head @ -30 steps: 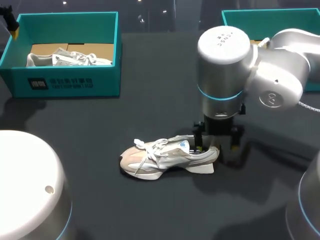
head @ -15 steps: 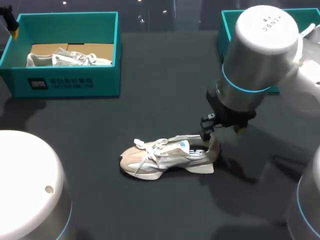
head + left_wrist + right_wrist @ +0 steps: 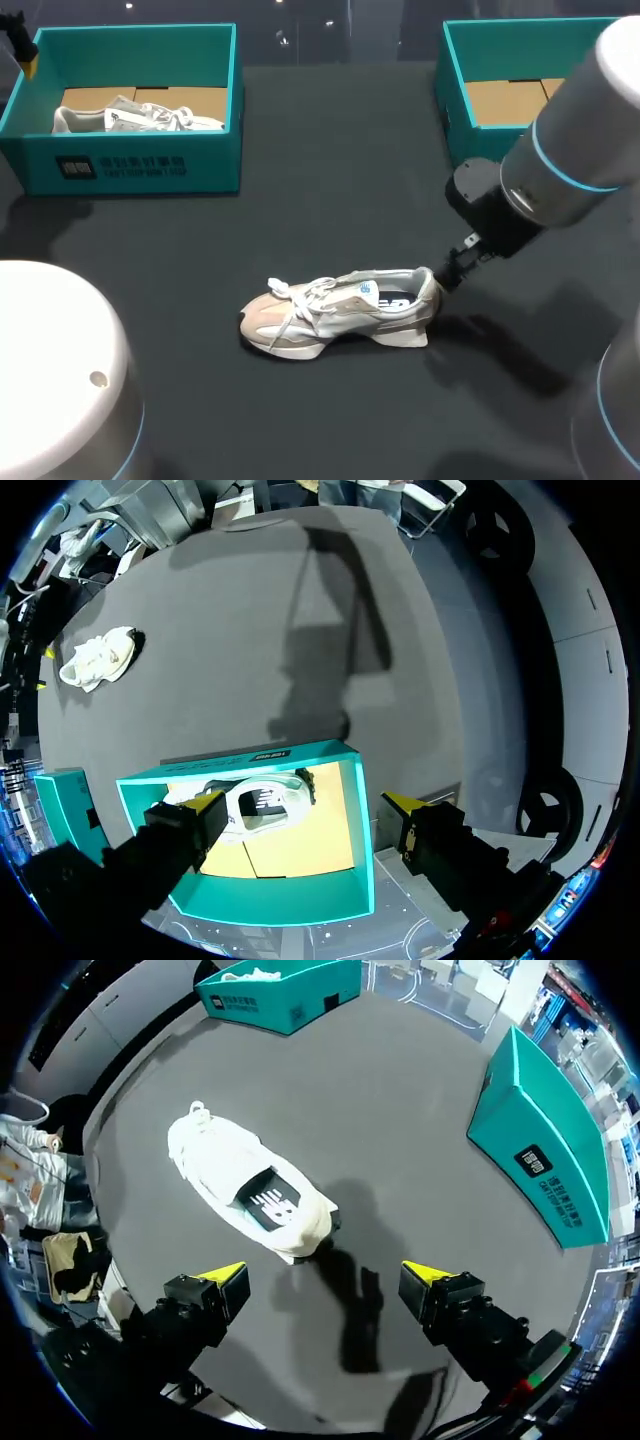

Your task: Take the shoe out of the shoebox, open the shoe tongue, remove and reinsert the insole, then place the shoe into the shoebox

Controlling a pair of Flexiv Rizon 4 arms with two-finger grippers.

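Observation:
A white and beige shoe lies on its sole in the middle of the dark table, toe to the left, heel to the right. Its dark insole shows inside the opening. My right gripper hangs open just right of the heel, clear of it. In the right wrist view the shoe lies ahead of that gripper, nothing between the fingers. My left gripper stands open above the left teal shoebox, which holds a second shoe.
The left teal shoebox stands at the back left. A second teal shoebox, with only a cardboard floor showing inside, stands at the back right beside my right arm. Bulky arm housings fill the near corners.
My right arm has lifted off the shoe's heel and drawn back to the right. The shoe stays where it was. The left arm has not moved.

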